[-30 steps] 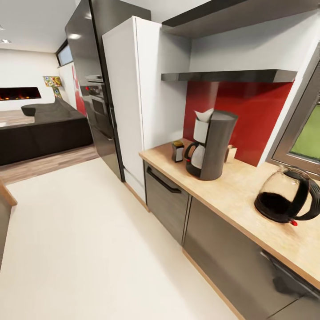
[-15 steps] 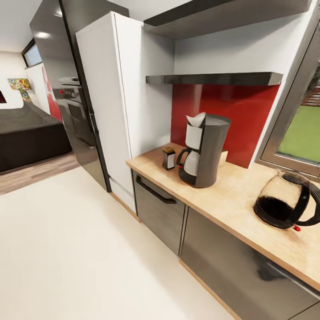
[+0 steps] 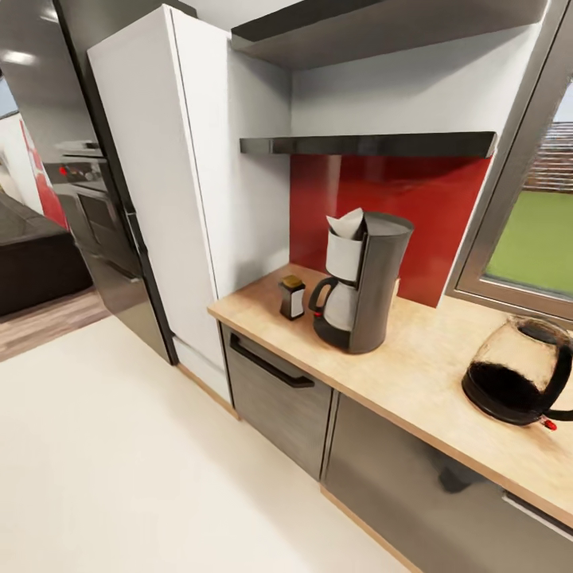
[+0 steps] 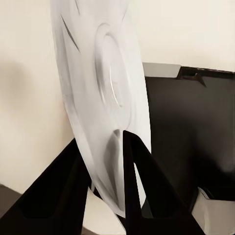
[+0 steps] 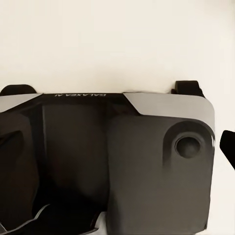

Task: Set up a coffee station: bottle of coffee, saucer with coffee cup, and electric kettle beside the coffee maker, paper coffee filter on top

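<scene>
left claw (image 4: 105, 196) pinched shut on the saucer (image 4: 100, 98) rim, plate held edge-on at frame centre; thin, stiff, glazed, likely slippery and breakable, so the rim grip looks right. right claw state: cannot tell. coffee maker (image 3: 362, 282) mid-frame on the worktop (image 3: 414, 374), kettle (image 3: 521, 382) right.

A home kitchen opening onto a living area.

A wooden countertop (image 3: 414, 374) runs over grey cabinets (image 3: 278, 394), carrying a coffee maker (image 3: 362, 282), a small coffee bottle (image 3: 292, 298) and a glass kettle (image 3: 521, 380). Behind it are a red backsplash (image 3: 390, 207), dark wall shelves (image 3: 366, 144) and a window (image 3: 529, 239); a tall white cabinet (image 3: 171, 191) and built-in oven (image 3: 87, 199) stand alongside, and a dark sofa (image 3: 36, 267) sits beyond.
</scene>
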